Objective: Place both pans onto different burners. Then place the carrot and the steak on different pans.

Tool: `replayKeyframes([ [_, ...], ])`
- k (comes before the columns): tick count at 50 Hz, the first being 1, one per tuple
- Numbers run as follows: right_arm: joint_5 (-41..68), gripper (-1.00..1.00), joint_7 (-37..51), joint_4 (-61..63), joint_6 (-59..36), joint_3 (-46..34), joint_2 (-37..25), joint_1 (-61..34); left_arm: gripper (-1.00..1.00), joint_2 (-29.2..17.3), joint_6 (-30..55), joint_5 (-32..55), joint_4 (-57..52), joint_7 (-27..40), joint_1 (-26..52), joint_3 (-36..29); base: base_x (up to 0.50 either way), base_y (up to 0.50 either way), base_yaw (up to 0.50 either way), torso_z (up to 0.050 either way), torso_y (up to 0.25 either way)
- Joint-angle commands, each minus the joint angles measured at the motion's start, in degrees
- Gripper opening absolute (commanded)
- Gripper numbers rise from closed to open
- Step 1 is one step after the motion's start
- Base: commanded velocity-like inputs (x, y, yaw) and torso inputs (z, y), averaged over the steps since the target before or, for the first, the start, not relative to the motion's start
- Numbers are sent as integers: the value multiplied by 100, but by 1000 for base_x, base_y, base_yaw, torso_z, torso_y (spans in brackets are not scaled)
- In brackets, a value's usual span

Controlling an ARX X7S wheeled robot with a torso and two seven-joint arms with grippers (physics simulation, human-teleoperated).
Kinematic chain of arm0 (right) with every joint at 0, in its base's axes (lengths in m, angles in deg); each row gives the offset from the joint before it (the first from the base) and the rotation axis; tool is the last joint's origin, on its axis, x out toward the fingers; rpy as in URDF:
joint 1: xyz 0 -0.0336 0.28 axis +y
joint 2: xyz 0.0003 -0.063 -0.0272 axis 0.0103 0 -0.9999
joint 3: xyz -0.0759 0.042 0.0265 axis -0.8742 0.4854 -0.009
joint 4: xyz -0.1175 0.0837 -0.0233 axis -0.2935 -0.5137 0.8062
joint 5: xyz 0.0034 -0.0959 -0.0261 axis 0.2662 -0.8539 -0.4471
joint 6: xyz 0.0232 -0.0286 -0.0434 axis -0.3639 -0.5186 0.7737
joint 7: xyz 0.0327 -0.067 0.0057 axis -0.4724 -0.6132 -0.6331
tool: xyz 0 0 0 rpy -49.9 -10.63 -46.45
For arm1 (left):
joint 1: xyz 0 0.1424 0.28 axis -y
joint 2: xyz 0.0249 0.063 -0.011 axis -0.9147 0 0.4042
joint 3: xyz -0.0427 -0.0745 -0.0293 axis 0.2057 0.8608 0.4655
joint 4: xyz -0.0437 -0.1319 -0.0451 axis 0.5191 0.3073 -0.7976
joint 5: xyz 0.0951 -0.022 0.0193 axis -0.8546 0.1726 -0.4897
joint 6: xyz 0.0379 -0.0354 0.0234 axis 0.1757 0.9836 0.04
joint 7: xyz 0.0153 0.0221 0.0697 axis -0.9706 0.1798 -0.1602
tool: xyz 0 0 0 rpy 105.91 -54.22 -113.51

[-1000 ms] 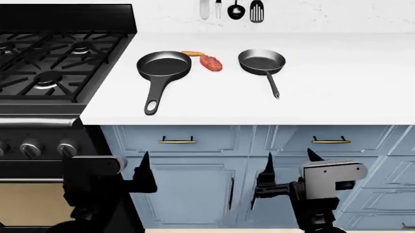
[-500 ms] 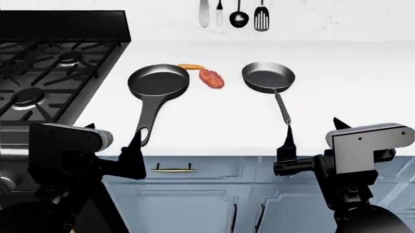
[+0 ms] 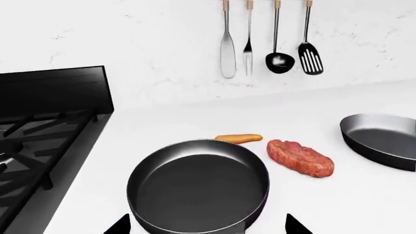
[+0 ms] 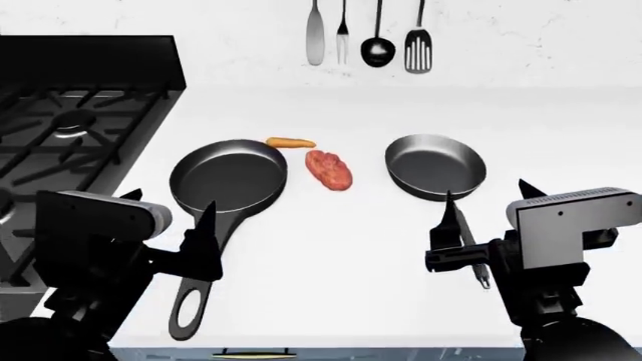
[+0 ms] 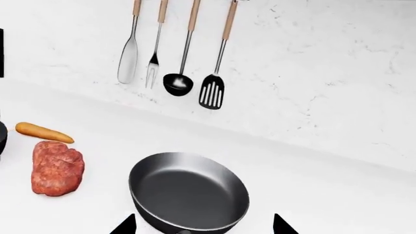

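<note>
The black pan [image 4: 228, 179] with a loop-ended handle lies on the white counter beside the stove; it fills the left wrist view [image 3: 198, 187]. The grey steel pan [image 4: 437, 165] with a thin handle lies to its right and shows in the right wrist view [image 5: 188, 192]. The carrot [image 4: 291, 142] and the steak [image 4: 328, 169] lie between the pans, also seen as the carrot [image 3: 239, 138] and steak [image 3: 300, 158]. My left gripper [image 4: 173, 203] is open over the black pan's handle. My right gripper [image 4: 486, 192] is open over the grey pan's handle. A burner [image 4: 71, 120] shows under the grates.
The black stove [image 4: 60, 150] with its raised back panel stands at the left, level with the counter [image 4: 331, 263]. Several utensils [image 4: 366, 37] hang on the white marble wall behind. The counter's front edge lies just below my grippers.
The view has risen and closed in on the counter. Both grippers came up from the cabinet fronts to above the pan handles. The pans and food have not moved.
</note>
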Motion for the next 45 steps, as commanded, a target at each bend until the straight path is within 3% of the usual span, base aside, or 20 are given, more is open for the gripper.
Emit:
replayKeyframes([
  [1,-1,100,32,-13,13,-23,-8,23,100,-34,-51,-12,2,-4,-54,-7,500,0,0,0,0],
  [10,102,100,98,-91,-412,-38,38,-232,100,-7,-125,-84,33,-33,-141,-111,80,0,0,0,1],
  [14,418,100,55,-439,-1414,16,175,-816,100,-5,-165,-110,49,-42,-179,-124,0,0,0,0,0],
  [22,558,100,-34,-1280,-2185,-268,266,-1641,100,-17,-174,-22,1,-10,-224,-79,0,0,0,0,0],
  [45,517,100,-203,-2612,-2045,-729,340,-2006,100,-67,-287,88,-70,47,-300,41,0,0,0,0,0],
])
